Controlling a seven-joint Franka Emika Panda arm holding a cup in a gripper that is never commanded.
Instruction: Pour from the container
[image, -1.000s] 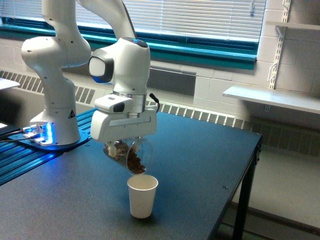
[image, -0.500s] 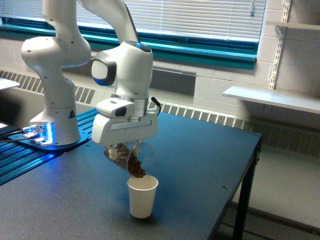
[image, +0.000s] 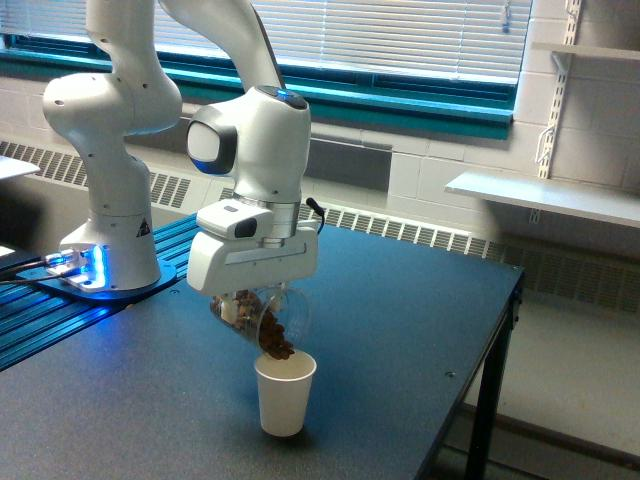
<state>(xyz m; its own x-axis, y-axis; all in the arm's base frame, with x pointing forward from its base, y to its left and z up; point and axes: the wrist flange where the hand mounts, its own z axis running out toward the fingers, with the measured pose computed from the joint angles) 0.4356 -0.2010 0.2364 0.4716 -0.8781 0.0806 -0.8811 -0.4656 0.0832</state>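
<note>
Container: the clear rounded container (image: 262, 318) hangs tipped under the arm's white wrist block, mouth turned down toward the exterior view's right, just above the white paper cup (image: 284, 393).
Pincer: the pincer (image: 248, 300) is clamped on the container; its fingers are mostly hidden under the wrist block, so the exact contact line cannot be made out.
Change: against the view a second ago, the wrist sits a little further to the exterior view's right and the tilt is steeper; the brown and tan bits (image: 274, 342) have slid from the belly of the container down to its lip.
Contents now: a dark clump sits at the mouth, right over the cup's rim; whether any bits have already landed inside cannot be seen.
Cup: upright on the dark table (image: 400, 330), in the same spot as before.
Meaning for the task: the pour looks to be at its tipping point, with much of the load still in the container.
Risk: the clump hangs near the cup's nearer rim, so a sudden slide could scatter bits onto the table.
</note>
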